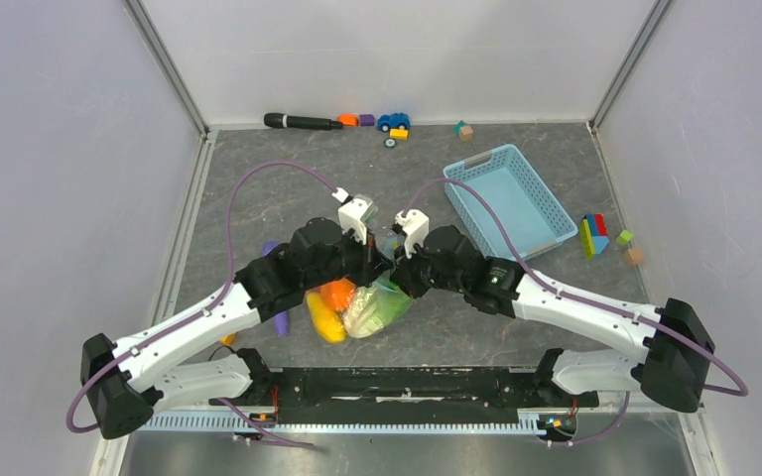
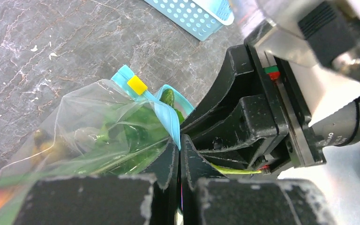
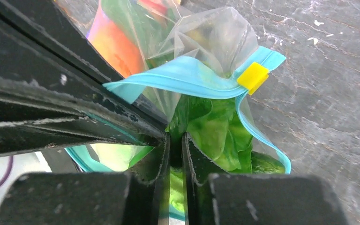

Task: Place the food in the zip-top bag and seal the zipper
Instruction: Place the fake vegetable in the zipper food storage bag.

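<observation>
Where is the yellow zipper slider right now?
In both wrist views the yellow slider sits near one end of the teal zipper, just above the green lettuce inside the zip-top bag, over the grey table.

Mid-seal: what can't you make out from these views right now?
Right wrist: whether the right gripper pinches the zip-top bag; its own fingers hide the contact.
Left wrist: the zipper beyond the left gripper, hidden by the right gripper's body.
Top view: the left arm and right arm cover both grippers and the bag mouth; a purple item is too covered to name.
All views: how far the zipper is sealed.
</observation>
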Controlling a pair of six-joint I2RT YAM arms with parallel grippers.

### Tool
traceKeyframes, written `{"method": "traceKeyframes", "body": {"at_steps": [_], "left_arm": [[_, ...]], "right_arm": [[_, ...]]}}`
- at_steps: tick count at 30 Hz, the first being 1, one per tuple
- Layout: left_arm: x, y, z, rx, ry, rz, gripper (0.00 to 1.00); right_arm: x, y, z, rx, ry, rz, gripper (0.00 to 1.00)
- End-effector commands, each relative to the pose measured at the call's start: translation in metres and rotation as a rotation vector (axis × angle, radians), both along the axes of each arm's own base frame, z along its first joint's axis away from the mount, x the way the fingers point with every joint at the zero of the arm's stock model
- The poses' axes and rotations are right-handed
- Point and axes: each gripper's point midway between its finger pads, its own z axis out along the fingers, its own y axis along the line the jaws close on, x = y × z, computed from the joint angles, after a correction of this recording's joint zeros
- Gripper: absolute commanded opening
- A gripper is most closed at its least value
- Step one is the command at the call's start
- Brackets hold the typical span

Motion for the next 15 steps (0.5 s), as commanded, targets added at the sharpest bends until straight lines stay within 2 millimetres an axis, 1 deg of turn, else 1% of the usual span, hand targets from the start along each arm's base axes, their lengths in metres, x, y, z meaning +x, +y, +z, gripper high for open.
{"method": "traceKeyframes", "body": {"at_steps": [1,5,7,10,11,13,15], "left_arm": [[0.003,-0.011,0.053,-0.195,-0.081,0.012,0.02],[0.014,0.003,0.052,-0.206,-0.079,0.123,0.02],[0.020,0.013,0.052,-0.203,-0.084,0.192,0.02],[0.026,0.025,0.055,-0.207,-0.095,0.262,0.02],[0.026,0.027,0.057,-0.213,-0.101,0.274,0.02],[0.026,0.030,0.062,-0.223,-0.112,0.281,0.02],[0.025,0.032,0.065,-0.227,-0.117,0.284,0.02]], "right_arm": [[-0.001,0.029,0.064,0.331,-0.087,0.015,0.19],[0.001,0.017,0.063,0.308,-0.134,0.002,0.30],[0.001,0.010,0.065,0.282,-0.155,-0.002,0.38],[0.001,-0.002,0.076,0.259,-0.201,-0.009,0.49],[0.000,-0.005,0.083,0.267,-0.228,-0.004,0.53],[-0.004,-0.014,0.087,0.250,-0.247,0.006,0.60],[-0.001,-0.024,0.094,0.244,-0.285,-0.023,0.65]]}}
